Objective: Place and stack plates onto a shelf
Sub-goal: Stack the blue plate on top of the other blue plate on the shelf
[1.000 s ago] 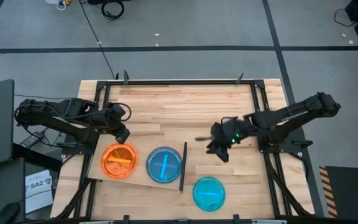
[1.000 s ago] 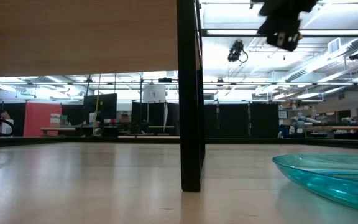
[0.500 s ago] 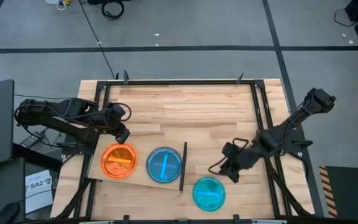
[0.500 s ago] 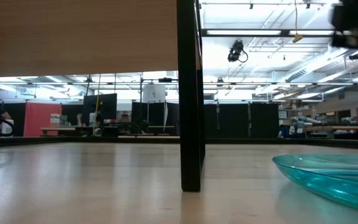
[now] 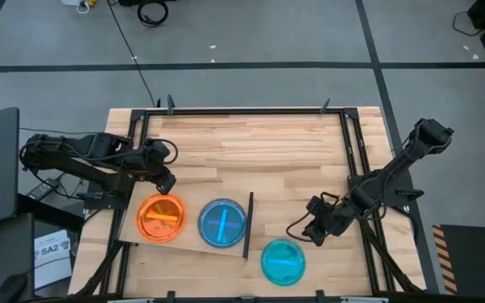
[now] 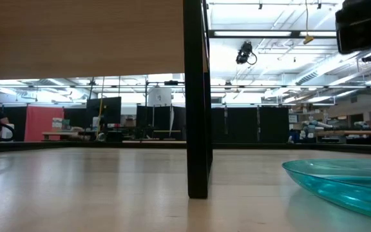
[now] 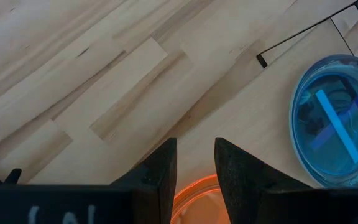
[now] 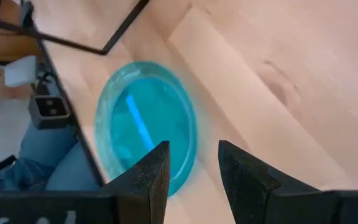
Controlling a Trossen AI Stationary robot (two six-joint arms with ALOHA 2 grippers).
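The shelf, a pale panel with a black upright strip, lies at the table's near left. An orange plate and a blue plate rest flat on it, side by side. A teal plate lies flat on the table to the right of the strip, also seen as the teal plate in the right wrist view. My right gripper hovers open just beyond and above the teal plate. My left gripper hangs open above the orange plate's far rim.
Black frame rails run along the table's sides and far edge. The far half of the wooden tabletop is bare planks. In the low view the black strip stands left of the teal plate.
My right gripper has swung from the middle of the table toward the near edge and come down, rolling its wrist, and now hovers close to the teal plate. The plates and the shelf have stayed where they were.
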